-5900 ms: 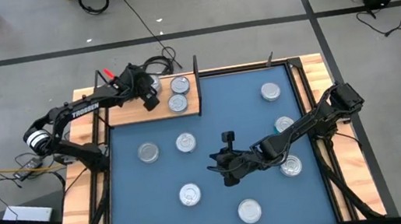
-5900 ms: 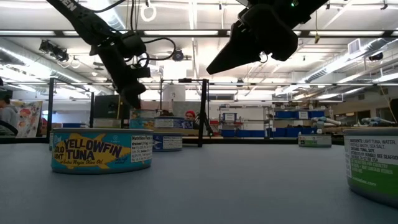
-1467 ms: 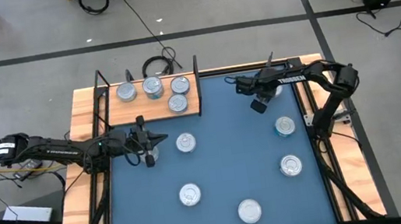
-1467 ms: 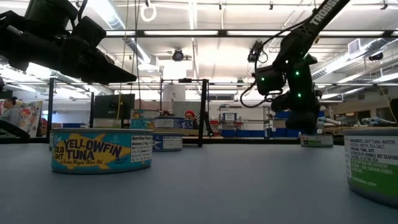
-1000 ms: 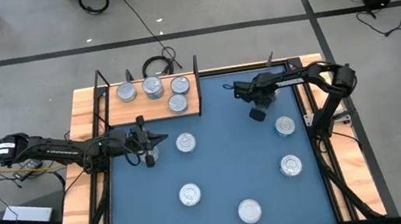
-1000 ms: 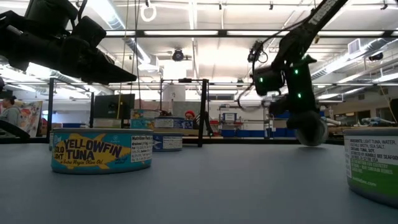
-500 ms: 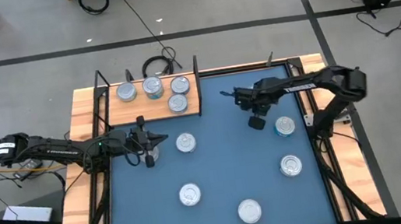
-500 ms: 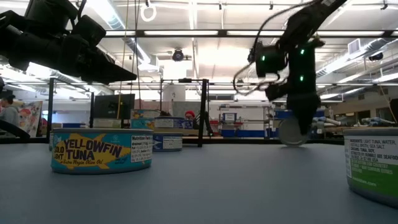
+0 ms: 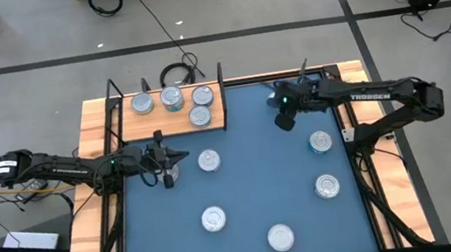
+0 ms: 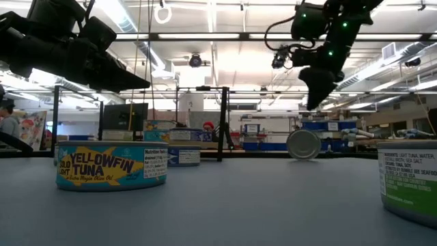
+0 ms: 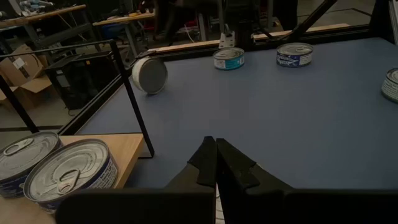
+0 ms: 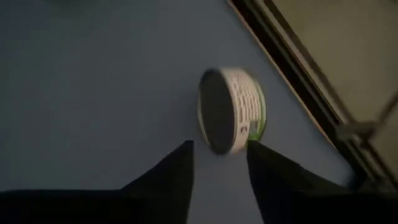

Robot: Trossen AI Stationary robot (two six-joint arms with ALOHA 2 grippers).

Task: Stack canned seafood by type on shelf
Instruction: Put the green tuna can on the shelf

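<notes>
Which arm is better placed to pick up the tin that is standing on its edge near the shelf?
Right. Its open claw hangs directly over the tipped tin. The left claw is shut and sits farther off, with that tin across the blue mat.

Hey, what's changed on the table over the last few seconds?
The right gripper took a tin from the far right of the blue mat, carried it toward the shelf and let go. The tin now stands on its edge, with the fingers open above it. The left gripper left the shelf and waits shut above the left part of the mat. The other tins stayed put.
</notes>
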